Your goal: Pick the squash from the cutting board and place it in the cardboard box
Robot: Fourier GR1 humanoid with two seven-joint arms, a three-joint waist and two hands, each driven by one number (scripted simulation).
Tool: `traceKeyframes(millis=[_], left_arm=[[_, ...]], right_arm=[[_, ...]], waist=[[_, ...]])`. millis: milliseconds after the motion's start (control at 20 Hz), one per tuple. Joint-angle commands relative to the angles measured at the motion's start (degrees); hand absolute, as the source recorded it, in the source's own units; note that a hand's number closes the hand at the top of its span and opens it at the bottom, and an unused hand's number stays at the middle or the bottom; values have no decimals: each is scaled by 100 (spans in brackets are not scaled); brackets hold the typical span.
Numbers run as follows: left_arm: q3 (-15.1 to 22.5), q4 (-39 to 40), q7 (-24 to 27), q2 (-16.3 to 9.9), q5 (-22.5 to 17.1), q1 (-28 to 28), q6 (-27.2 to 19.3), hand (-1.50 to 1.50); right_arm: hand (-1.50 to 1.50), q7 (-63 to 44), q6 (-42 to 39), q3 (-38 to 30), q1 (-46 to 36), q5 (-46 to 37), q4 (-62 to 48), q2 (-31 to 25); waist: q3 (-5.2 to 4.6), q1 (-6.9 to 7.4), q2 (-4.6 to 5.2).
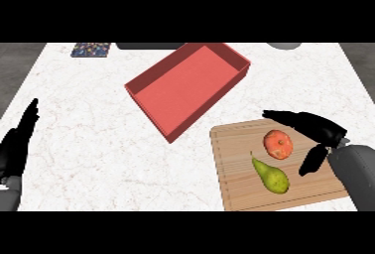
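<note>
Right hand [316,131] hovers over cutting board [242,191], fingers spread, just beside orange squash [278,144]; left hand [21,141] rests, fingers straight

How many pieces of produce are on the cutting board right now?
2. A round orange squash lies near the cutting board's far side, beside the right hand; a green pear lies nearer. The hand may hide more.

I see my right hand [316,130] matte black on a smooth rounded grey forearm [356,171]; my left hand [18,144] equally black.
</note>
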State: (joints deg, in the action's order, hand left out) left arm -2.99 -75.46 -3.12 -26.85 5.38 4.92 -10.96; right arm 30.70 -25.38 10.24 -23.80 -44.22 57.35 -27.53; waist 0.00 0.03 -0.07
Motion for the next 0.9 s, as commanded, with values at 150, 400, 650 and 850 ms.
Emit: traceKeyframes(millis=[150,400,650,850], left_arm=[[-274,43,171,149,199,-105,170,0],[-282,-68,17,261,286,44,215,0],[-320,-684,-133,334,373,-393,285,0],[-365,-293,-117,327,387,-3,391,0]], right_arm=[[-150,-234,-458,-80,649,-170,1133,-73],[-150,-742,-230,69,174,-720,260,439],[-150,-962,252,171,438,-1111,68,779],[150,-373,1287,-142,62,-1271,-550,613]], waist=[[-1,-23,-1],[1,22,13],[2,35,5],[5,47,23]])
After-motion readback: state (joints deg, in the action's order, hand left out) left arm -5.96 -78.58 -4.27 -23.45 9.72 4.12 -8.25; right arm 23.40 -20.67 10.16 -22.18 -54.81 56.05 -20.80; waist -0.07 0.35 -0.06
